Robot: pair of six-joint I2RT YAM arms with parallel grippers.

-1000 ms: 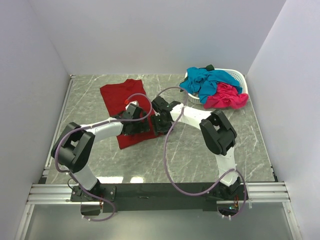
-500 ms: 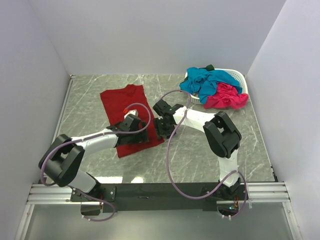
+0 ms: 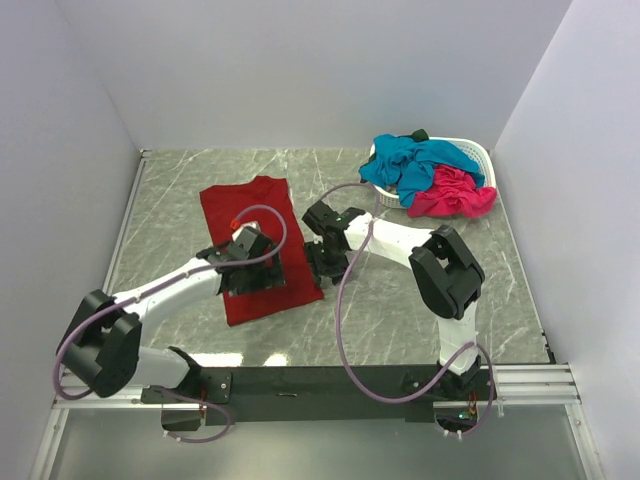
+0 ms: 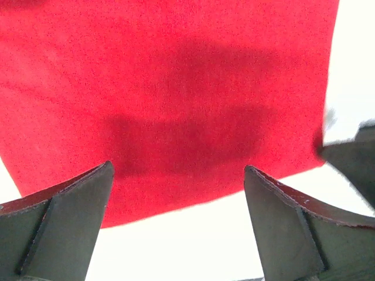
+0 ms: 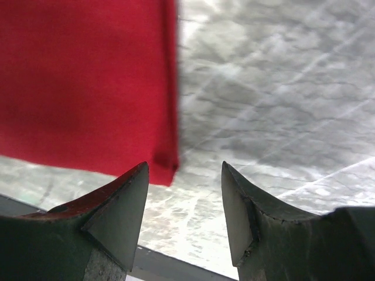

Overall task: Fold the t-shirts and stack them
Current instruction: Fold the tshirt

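Three shirts are in the basket [image 3: 480, 152] at the far right of the table [image 3: 400, 300]: a teal shirt [image 3: 410, 165] heaped on top and spilling over the left rim, a dark green one just showing behind it, and a pink shirt [image 3: 455, 195] hanging out over the near rim. We can't see what else, if anything, is under them. The red shirt [image 3: 240, 205] lies flat on the table left of centre as a long strip, well apart from the basket. Left claw [image 4: 179, 170] hangs over the near end of the strip, jaws spread wide, nothing between them, only cloth below. Right claw [image 5: 184, 167] sits at the strip's right near corner, jaws well apart, holding nothing; the cloth corner is just beside its left finger and bare table is under the gap. We judge the fold is partly done, with the stack not started. Risks: a claw closing at the edge may catch only the top layer and peel the fold open; a push down or sideways would bunch or skew the strip. Both claws are close together over one shirt, so they may knock each other. When the basket shirts are fetched, teal and pink look tangled, so pulling one may drag the other out or shift the light basket.
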